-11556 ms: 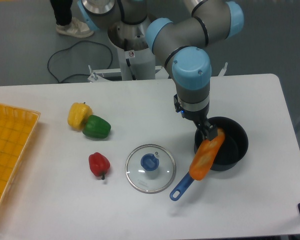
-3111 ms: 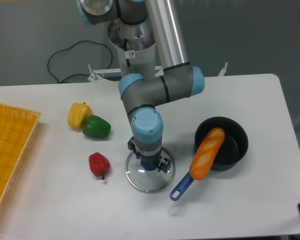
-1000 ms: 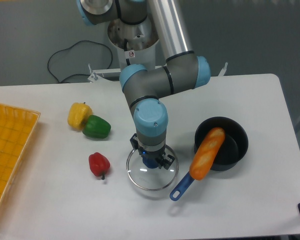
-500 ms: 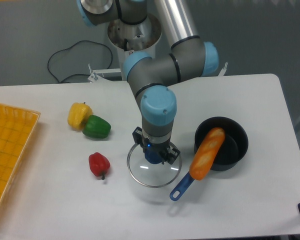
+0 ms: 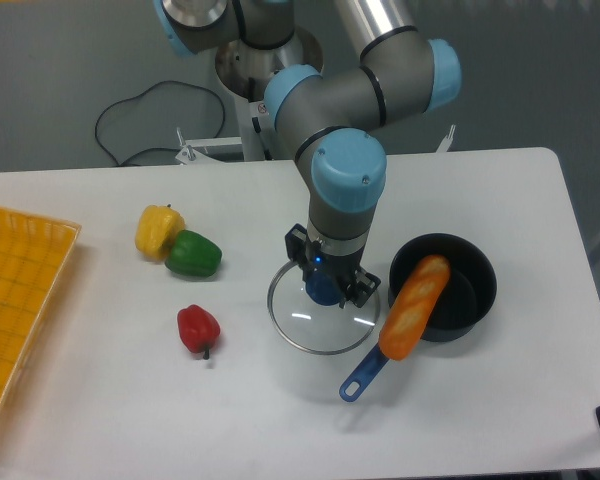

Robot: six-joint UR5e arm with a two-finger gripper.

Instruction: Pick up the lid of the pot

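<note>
The arm's gripper (image 5: pixel 328 268) points down over the middle of the table, its dark fingers shut around the blue knob (image 5: pixel 323 291) of the pot lid. Below the fingers hangs the clear glass lid (image 5: pixel 323 336) with its thin rim, held off the table and roughly level. To the lid's right stands the black pot (image 5: pixel 478 268), and the two look apart. The fingers partly hide the knob's upper side.
An orange bread loaf lies across the pot, the pot's blue handle (image 5: pixel 363 375) reaching toward the lid's lower right. Yellow (image 5: pixel 158 231), green (image 5: pixel 194 254) and red (image 5: pixel 197 328) peppers lie left. An orange crate (image 5: pixel 20 290) stands at the left edge.
Half a second ago the lid was lower and further left. Gripper and lid have moved together up and to the right. Peppers, loaf and pot have stayed in place.
</note>
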